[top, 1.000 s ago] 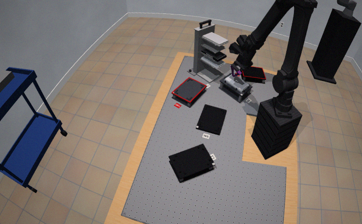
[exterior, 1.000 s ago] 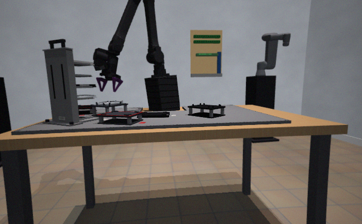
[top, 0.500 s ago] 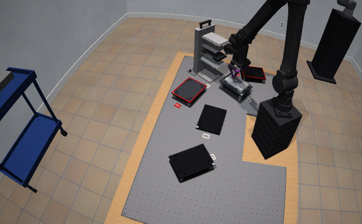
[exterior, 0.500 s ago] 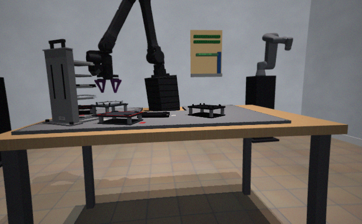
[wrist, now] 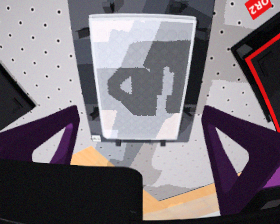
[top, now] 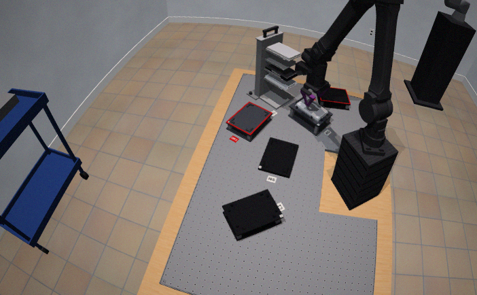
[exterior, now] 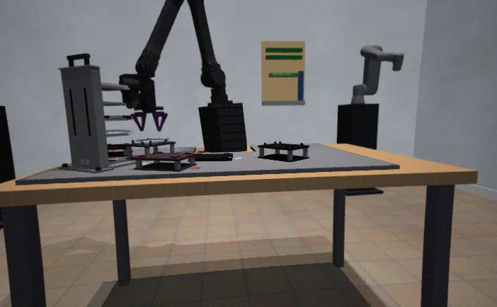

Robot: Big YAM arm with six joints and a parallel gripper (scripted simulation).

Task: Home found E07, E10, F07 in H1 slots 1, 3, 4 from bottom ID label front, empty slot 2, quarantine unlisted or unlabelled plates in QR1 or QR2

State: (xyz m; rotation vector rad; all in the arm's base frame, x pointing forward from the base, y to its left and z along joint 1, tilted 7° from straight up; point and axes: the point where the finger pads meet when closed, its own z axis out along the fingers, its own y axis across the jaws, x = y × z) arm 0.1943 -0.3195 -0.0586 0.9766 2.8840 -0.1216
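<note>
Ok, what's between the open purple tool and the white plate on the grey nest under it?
Nothing: in the exterior view, open air separates the tool from the white plate on its grey nest.

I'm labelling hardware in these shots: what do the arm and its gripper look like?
The arm is matte black with thick rounded links, standing on a ribbed black block pedestal. Its gripper has a black body and two purple triangular open-frame fingers. No cables or markings show.
</note>
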